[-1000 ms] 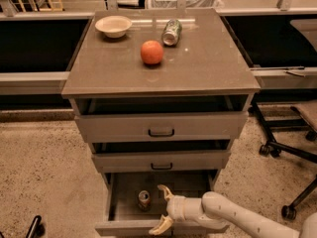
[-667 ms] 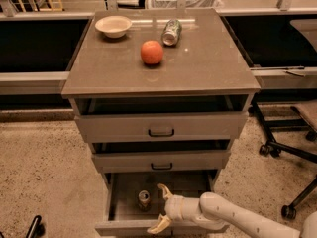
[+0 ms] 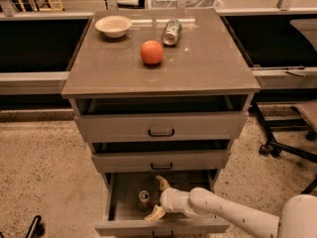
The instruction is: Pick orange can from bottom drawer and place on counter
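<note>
The bottom drawer (image 3: 161, 227) is pulled open below two shallower drawers. Inside it the orange can (image 3: 144, 199) stands upright, its silver lid facing up. My gripper (image 3: 157, 198) reaches into the drawer from the right on a white arm. It is open, with one tan finger behind the can and one in front of it, just right of the can. The counter (image 3: 198, 66) is the grey-brown top of the cabinet.
On the counter lie a round orange fruit (image 3: 151, 52), a green-and-white can (image 3: 171, 31) on its side and a white bowl (image 3: 113, 26). An office chair base (image 3: 287, 145) stands on the floor to the right. The two upper drawers stand slightly open.
The gripper has shifted a little left towards the can inside the bottom drawer. The can and the counter objects have not moved.
</note>
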Tool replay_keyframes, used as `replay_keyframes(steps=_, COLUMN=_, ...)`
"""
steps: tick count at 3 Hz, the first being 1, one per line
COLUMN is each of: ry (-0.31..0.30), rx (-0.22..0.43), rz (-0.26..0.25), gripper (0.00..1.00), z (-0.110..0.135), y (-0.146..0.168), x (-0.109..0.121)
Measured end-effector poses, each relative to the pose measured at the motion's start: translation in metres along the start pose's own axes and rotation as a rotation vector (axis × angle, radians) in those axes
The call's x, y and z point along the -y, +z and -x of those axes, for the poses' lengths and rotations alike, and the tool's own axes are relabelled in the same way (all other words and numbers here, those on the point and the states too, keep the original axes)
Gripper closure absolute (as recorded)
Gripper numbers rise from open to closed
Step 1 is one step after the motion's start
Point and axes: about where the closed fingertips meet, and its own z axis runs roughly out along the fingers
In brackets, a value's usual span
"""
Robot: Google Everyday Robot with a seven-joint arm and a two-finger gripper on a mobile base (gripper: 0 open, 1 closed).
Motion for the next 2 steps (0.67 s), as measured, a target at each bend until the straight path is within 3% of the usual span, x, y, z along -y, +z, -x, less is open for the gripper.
replay_keyframes(steps=1, ry=0.002, rx=0.015, rz=0.0, gripper=0.13, z=-0.018, y=0.019, x=0.017)
replay_keyframes(steps=2, ry=0.049, rx=0.048, rz=0.062, gripper=0.13, z=-0.035, y=0.042, x=0.019)
